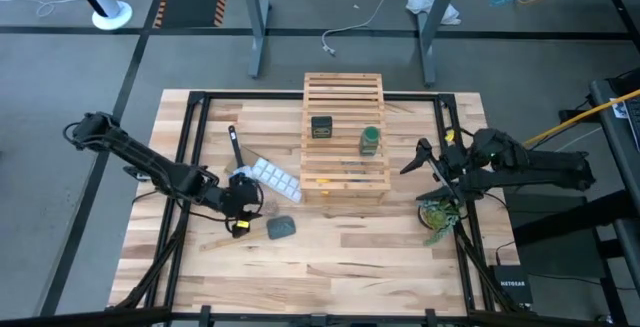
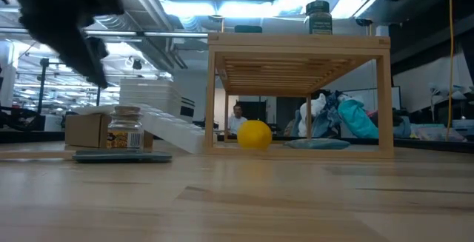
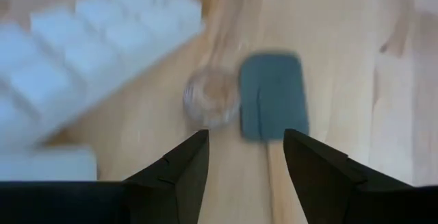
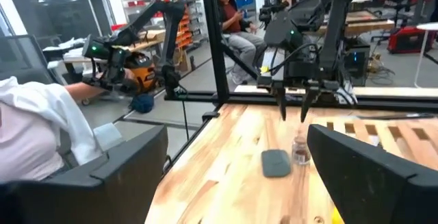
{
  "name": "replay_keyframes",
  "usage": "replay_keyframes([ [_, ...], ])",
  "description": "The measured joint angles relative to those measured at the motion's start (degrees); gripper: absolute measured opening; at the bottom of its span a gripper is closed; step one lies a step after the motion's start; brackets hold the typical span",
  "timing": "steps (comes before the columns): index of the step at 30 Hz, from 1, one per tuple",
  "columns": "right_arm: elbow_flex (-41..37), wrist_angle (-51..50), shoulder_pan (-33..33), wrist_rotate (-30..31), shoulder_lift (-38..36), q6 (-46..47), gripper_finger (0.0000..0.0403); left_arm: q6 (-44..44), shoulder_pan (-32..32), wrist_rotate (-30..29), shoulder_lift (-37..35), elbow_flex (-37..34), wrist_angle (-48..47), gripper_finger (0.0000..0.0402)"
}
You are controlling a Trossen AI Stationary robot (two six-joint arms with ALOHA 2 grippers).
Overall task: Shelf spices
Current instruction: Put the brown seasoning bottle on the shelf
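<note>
The wooden slatted shelf [image 1: 345, 137] stands at the table's middle. On its slats stand the dark, black-topped jar [image 1: 321, 127] and the green jar [image 1: 370, 141], which also shows on top of the shelf [image 2: 319, 18]. The tiny clear jar [image 3: 212, 97] stands upright on the tabletop beside the grey-green pad [image 3: 272, 95]. My left gripper [image 3: 246, 155] hovers open above that jar [image 4: 299, 150], fingers pointing down, touching nothing. My right gripper [image 4: 239, 176] [image 1: 418, 159] waits open to the right of the shelf.
A white ice-cube tray [image 1: 272, 177] lies between the left gripper and the shelf. A black-handled tool [image 1: 236, 147] lies farther back, a cardboard box [image 2: 85, 129] behind the jar, a yellow round thing [image 2: 255, 134] under the shelf, and a green leafy thing [image 1: 438, 215] at the right. Bare wood shows along the near edge.
</note>
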Motion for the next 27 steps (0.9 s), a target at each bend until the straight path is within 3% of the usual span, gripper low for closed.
replay_keyframes([
  [10,0.02,-1.27,11.06,11.35,1.02,-1.53,0.0358,-6.65,-5.37,-4.29,4.34,-0.52,-1.34,0.0182],
  [27,0.02,-0.45,22.16,22.73,9.81,-3.08,0.0358,-4.12,-6.77,-13.86,14.54,-6.99,16.39,0.0182],
])
